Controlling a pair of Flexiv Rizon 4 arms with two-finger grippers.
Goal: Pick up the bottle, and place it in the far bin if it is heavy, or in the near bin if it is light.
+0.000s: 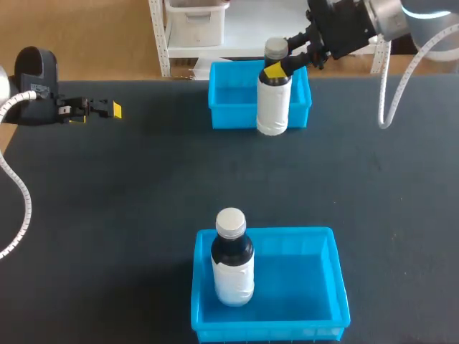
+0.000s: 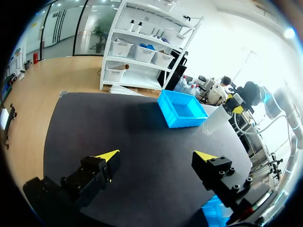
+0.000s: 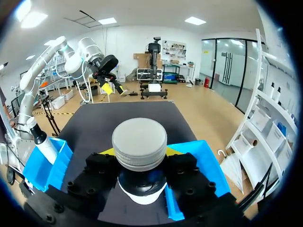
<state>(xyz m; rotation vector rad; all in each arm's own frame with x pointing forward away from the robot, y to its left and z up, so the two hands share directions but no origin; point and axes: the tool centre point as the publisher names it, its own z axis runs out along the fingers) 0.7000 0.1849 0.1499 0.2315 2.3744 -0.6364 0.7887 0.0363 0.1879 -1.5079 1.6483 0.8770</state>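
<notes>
"When the right wrist camera looked down, what were the fingers (image 3: 102, 165) doing?"

"They were clamped on the neck of the gripped bottle (image 1: 273, 100) from two sides, just under its grey cap (image 3: 139, 142). So the right gripper (image 1: 276, 69) was closed on it, yellow tips showing on either side of the cap."

"And where was that bottle on the table (image 1: 143, 179)?"

"Out at about one o'clock, upright, at the far bin (image 1: 229, 100). From the head camera its white body covered the right part of the bin's front wall, and its base reached a little past that wall. Whether it hung over the bin or touched anything, I could not tell. The right arm came in from the two o'clock corner."

"The left gripper (image 2: 157, 154)?"

"Its fingers were spread wide with nothing between them. It sat at ten o'clock over bare dark table, well apart from both bins, and pointed toward the far bin."

"Anything at the near side?"

"The near bin (image 1: 301, 279) was at six o'clock, and the other bottle (image 1: 232, 265) stood upright in its left half, dark in the upper part with a white label and a pale cap."
</notes>
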